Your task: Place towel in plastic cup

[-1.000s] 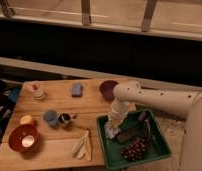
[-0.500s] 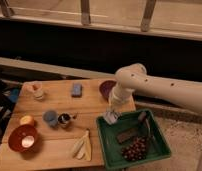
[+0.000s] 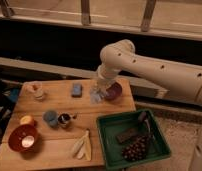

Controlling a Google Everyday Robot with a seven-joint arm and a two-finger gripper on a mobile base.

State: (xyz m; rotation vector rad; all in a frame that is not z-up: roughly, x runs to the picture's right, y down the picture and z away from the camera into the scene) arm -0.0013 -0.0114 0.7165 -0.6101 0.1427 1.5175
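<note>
Camera view — plastic cup (image 3: 50, 117) down-left of end effector (image 3: 98, 90) with towel (image 3: 95, 96)

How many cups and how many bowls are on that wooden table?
Cups: 3 (plastic cup, dark shiny cup, pale cup)
Bowls: 2 (orange-red bowl, dark red bowl)
Total: 5
The gripper, shut on the towel, hangs over the far side of the table, beside the dark red bowl.
</note>
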